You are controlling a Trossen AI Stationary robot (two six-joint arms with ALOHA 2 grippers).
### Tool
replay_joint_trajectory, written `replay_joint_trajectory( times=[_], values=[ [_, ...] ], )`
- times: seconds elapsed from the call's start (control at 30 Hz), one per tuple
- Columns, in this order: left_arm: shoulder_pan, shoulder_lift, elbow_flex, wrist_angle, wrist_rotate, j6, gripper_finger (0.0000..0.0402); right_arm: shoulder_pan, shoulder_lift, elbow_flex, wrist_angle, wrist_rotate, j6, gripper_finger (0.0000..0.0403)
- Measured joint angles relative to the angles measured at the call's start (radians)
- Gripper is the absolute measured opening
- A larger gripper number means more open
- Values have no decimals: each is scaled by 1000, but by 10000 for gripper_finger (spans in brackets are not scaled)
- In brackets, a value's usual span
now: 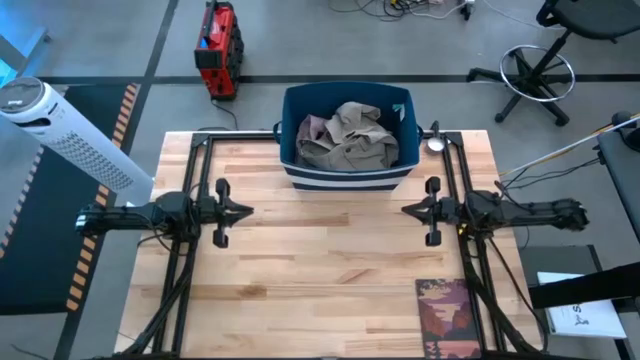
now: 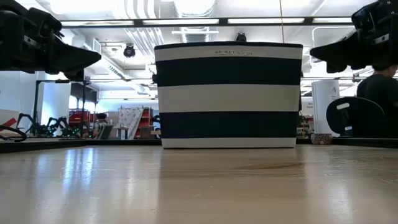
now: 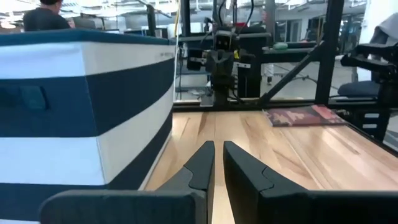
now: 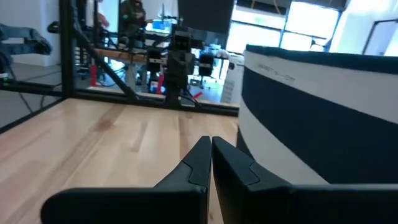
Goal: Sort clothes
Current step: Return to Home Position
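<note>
The clothes lie heaped inside a navy bin with white stripes (image 1: 345, 178) at the table's far middle. Khaki-olive trousers (image 1: 350, 138) lie on top, a pale pink piece (image 1: 311, 130) shows at the heap's left, and a bit of teal (image 1: 399, 110) sits in the bin's far right corner. My left gripper (image 1: 250, 211) hovers level above the table to the left of the bin and nearer than it, shut and holding nothing (image 3: 217, 152). Facing it from the right, my right gripper (image 1: 405, 210) is also shut and bare (image 4: 210, 144).
A dark red patterned booklet (image 1: 452, 315) lies flat at the table's near right. A small round object (image 1: 436, 143) sits beside the bin's right wall. Bare wood (image 1: 330, 260) spans the stretch between the two grippers. A white tower fan (image 1: 70, 135) stands off the left edge.
</note>
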Motion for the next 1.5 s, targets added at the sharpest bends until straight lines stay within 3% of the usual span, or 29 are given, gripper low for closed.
replay_joint_trajectory(
  times=[0.13, 0.6, 0.83, 1.3, 1.5],
  values=[
    [-1, 0, 0, 0, 3, 0, 20, 0, -79, 0, -98, 3, 19, 0],
    [-1, 3, -1, -4, 18, -10, 20, 0, -25, -1, -102, 33, 104, 0],
    [-1, 9, -1, -4, 17, -79, 20, 0, 14, -1, -103, 34, 67, 0],
    [0, 31, -1, 3, 11, -76, 20, 0, 123, -2, -103, 28, 65, 0],
    [0, 58, 3, 4, 11, -76, 20, 0, 99, -2, -104, 28, 21, 0]
  ],
)
